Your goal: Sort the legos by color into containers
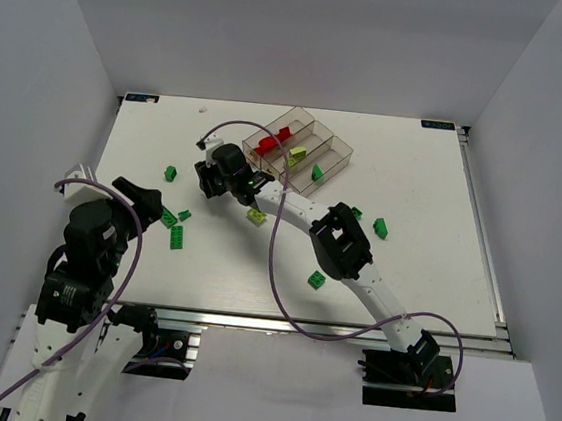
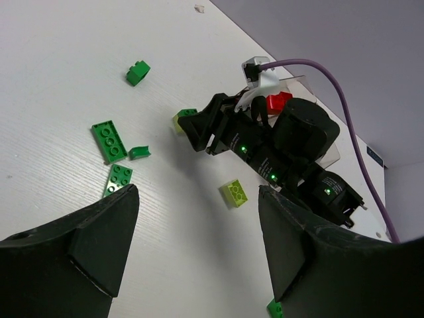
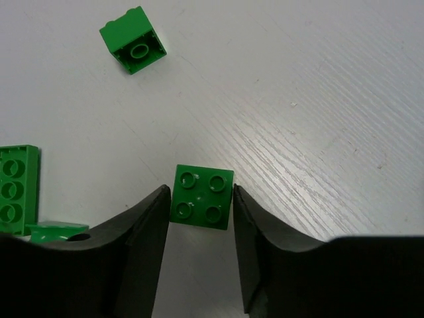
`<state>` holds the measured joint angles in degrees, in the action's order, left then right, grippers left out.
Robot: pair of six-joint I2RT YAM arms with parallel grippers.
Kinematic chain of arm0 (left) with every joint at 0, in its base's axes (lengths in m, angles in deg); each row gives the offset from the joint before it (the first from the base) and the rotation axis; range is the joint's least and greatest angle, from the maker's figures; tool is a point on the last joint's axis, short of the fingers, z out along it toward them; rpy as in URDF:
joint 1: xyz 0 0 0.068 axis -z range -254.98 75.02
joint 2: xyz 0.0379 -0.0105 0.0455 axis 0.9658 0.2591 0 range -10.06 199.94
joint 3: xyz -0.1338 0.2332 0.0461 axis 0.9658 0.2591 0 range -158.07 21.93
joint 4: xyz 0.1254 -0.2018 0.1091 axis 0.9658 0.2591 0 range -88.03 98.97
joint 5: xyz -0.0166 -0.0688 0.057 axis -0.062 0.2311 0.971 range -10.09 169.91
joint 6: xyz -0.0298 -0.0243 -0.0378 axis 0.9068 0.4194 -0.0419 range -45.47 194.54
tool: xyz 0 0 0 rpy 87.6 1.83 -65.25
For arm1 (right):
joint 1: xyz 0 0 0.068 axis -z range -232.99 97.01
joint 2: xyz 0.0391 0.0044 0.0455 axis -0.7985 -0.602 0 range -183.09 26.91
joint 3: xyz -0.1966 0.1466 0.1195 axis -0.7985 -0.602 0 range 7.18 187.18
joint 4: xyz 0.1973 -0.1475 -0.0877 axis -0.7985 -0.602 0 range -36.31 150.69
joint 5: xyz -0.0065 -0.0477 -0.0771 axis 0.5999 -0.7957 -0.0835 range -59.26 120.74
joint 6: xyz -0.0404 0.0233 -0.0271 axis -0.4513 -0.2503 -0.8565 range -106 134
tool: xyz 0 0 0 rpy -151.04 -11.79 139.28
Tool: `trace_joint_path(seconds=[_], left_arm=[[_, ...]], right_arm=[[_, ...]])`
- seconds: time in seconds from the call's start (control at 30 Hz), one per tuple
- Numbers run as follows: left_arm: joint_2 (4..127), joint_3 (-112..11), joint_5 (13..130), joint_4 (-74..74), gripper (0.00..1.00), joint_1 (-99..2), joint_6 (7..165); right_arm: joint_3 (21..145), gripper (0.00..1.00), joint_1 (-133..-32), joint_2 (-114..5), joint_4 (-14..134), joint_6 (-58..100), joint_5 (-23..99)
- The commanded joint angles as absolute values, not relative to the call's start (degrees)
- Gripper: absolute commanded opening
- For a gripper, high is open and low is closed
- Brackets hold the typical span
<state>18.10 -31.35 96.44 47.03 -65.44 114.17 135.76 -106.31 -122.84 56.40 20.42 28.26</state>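
My right gripper [image 3: 201,191] is closing on a dark green two-by-two lego [image 3: 201,202], one finger at each side, low over the table. In the top view it [image 1: 205,176] reaches across to the left of the clear containers [image 1: 340,148], which hold red legos [image 1: 268,142], a yellow-green lego [image 1: 297,155] and a green lego [image 1: 317,172] in separate compartments. The left wrist view shows it [image 2: 190,121] with the lego at its tip. My left gripper [image 2: 197,192] is open and empty, above the table near the left edge [image 1: 148,197].
Loose green legos lie at the left [image 1: 170,173], [image 1: 170,217], [image 1: 178,238], and at the right [image 1: 316,280], [image 1: 380,227]. A yellow-green lego [image 1: 257,216] lies under the right arm. The right wrist view shows another green lego [image 3: 132,48] and a green plate [image 3: 16,189].
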Motion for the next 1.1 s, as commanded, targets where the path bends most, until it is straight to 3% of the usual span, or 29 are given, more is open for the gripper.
trace_joint_path(seconds=[0.0, 0.07, 0.33, 0.53, 0.77, 1.07], left_arm=[[18.1, -31.3, 97.2, 47.2, 0.82, -65.4, 113.6], [18.2, -31.5, 97.1, 47.4, 0.82, -65.4, 113.6], [17.4, -29.5, 94.9, 45.7, 0.82, -65.4, 115.5], [17.2, -26.2, 90.2, 40.3, 0.83, -65.5, 118.1], [17.4, -21.8, 80.2, 26.0, 0.83, -65.5, 120.9], [29.6, -15.3, 56.6, 2.3, 0.82, -65.3, 119.7]], right_arm=[[137.9, 0.46, -106.3, -122.6, 60.1, 19.6, 30.2], [137.8, 0.34, -106.3, -122.6, 60.1, 19.8, 32.2], [136.9, 0.07, -105.4, -119.6, 59.7, 17.4, 37.2], [133.8, 0.0, -101.8, -110.7, 56.4, 15.1, 53.0], [124.6, 0.0, -94.7, -96.0, 52.0, 17.3, 70.0], [98.3, 0.0, -84.4, -76.6, 63.9, 46.7, 80.6]])
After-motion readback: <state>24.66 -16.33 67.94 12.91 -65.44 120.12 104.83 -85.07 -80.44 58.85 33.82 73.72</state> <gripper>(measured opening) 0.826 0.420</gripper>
